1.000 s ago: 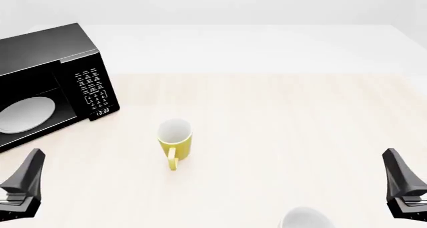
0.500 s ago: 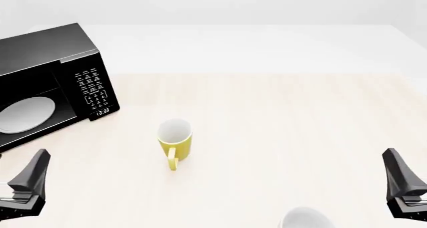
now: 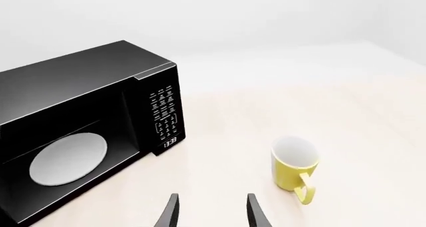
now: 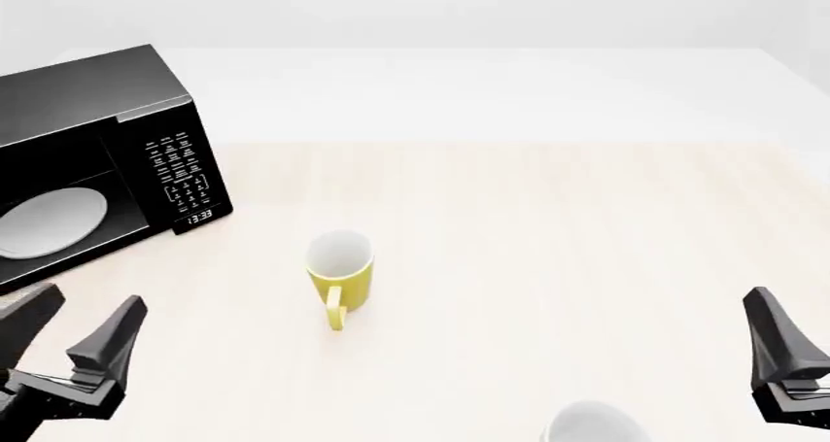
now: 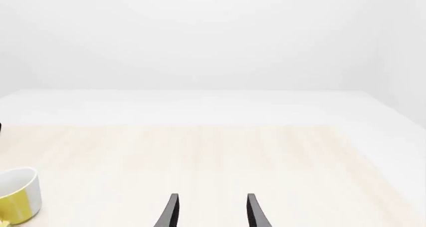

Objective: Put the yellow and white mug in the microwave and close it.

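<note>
The yellow and white mug point(image 4: 340, 272) stands upright mid-table, its handle toward the near edge. It also shows in the left wrist view as the mug point(image 3: 294, 168) and at the edge of the right wrist view as the mug point(image 5: 17, 195). The black microwave point(image 4: 155, 121) sits at the far left with its cavity showing the white plate point(image 4: 50, 221); the door itself does not show. My left gripper point(image 4: 88, 311) is open and empty, low at the near left, well short of the mug. Far from everything at the near right, my right gripper point(image 5: 211, 214) is also open and empty.
A plain white rounded object point(image 4: 594, 425) pokes in at the near edge, right of centre, close to the right gripper's finger point(image 4: 775, 350). The light wood table point(image 4: 545, 219) stretches to the back and right.
My left gripper has shifted right and turned toward the mug, and its second finger has come into the front view. The right gripper, mug and microwave have not moved.
</note>
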`<move>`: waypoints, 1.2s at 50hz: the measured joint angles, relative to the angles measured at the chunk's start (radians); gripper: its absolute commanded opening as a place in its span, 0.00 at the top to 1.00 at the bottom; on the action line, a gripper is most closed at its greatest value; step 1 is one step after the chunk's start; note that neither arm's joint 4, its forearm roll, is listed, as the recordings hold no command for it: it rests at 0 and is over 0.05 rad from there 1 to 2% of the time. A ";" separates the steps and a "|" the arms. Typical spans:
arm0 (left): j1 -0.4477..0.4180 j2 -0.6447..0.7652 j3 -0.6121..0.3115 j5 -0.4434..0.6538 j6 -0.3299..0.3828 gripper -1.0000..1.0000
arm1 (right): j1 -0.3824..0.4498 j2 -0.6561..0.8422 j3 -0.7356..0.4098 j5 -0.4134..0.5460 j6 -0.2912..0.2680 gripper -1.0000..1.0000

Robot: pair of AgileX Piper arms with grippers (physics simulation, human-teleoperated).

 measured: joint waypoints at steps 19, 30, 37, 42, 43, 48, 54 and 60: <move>-0.135 0.174 -0.014 -0.098 -0.016 0.00 | 0.000 0.000 0.000 0.000 0.000 0.00; -0.212 0.254 -0.052 -0.125 -0.026 0.00 | 0.000 0.000 0.000 0.000 0.000 0.00; -0.263 0.318 -0.081 -0.143 -0.035 0.00 | 0.000 0.000 0.000 0.000 0.000 0.00; -0.291 0.362 -0.103 -0.156 -0.043 0.00 | 0.000 0.000 0.000 0.000 0.000 0.00; -0.296 0.370 -0.107 -0.158 -0.044 0.00 | 0.000 0.000 0.000 0.000 0.000 0.00; -0.318 0.415 -0.126 -0.171 -0.056 0.00 | 0.000 0.000 0.000 0.000 0.000 0.00; -0.333 0.485 -0.147 -0.196 -0.084 0.00 | 0.000 0.000 0.000 0.000 0.000 0.00; -0.341 0.559 -0.163 -0.227 -0.115 0.00 | 0.000 0.000 0.000 0.000 0.000 0.00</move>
